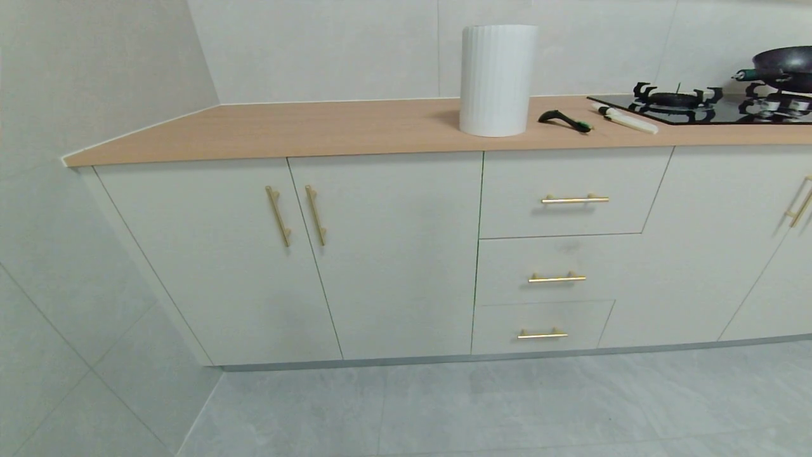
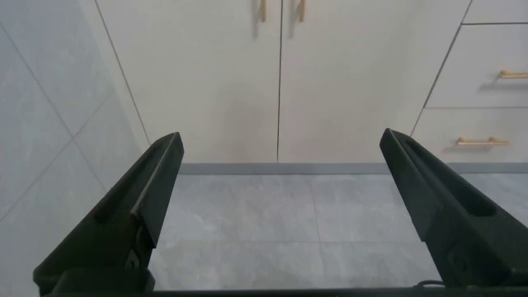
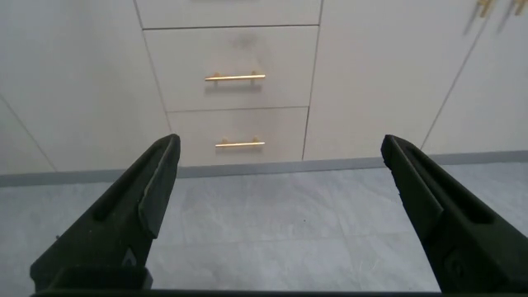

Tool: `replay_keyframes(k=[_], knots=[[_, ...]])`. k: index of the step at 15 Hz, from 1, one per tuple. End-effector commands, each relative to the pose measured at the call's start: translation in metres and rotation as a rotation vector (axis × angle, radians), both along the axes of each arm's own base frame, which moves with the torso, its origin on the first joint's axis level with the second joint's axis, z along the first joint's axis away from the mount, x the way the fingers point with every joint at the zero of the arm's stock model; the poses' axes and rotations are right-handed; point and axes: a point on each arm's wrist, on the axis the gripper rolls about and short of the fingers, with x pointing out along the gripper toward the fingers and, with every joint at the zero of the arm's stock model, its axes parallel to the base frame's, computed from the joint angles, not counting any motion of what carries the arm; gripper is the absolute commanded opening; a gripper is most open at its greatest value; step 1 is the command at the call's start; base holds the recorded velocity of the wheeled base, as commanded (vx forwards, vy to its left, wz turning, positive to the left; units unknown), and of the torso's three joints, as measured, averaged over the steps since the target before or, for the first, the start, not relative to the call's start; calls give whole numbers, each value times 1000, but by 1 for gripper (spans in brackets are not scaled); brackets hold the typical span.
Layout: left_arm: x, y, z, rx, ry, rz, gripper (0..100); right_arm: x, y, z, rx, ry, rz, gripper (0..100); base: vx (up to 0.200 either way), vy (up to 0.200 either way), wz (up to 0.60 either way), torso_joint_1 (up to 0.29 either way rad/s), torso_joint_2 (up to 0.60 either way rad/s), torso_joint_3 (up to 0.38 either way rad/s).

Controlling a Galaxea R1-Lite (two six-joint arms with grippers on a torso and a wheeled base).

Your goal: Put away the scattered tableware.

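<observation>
On the wooden countertop (image 1: pixel 285 130) lie a black-handled utensil with a green tip (image 1: pixel 564 120) and a white knife-like tool (image 1: pixel 627 119), both right of a tall white ribbed holder (image 1: pixel 497 80). My left gripper (image 2: pixel 280 157) hangs low over the grey floor, open and holding nothing, facing the double cabinet doors (image 2: pixel 280 74). My right gripper (image 3: pixel 280 161) is also open with nothing in it, low before the lower drawers (image 3: pixel 235 78).
A gas hob (image 1: pixel 710 105) with a dark pan (image 1: pixel 783 63) sits at the counter's right end. Three drawers with brass handles (image 1: pixel 574 200) stack below the holder. A tiled wall (image 1: pixel 76 190) closes the left side. Grey floor tiles (image 1: pixel 507 406) spread before the cabinets.
</observation>
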Motion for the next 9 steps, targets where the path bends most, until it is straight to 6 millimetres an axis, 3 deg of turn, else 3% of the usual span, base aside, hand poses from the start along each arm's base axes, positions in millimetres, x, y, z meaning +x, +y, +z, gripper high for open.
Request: replay_keyframes(k=[1, 2, 9], knots=[[0, 0, 0, 0, 0, 0, 100, 0, 0, 0, 1, 2, 1, 100, 0, 0, 600, 2, 2, 2], [0, 0, 0, 0, 0, 0, 100, 0, 0, 0, 2, 1, -1, 100, 0, 0, 600, 2, 2, -2], [0, 0, 0, 0, 0, 0, 100, 0, 0, 0, 5, 2, -1, 100, 0, 0, 0, 0, 0, 0]])
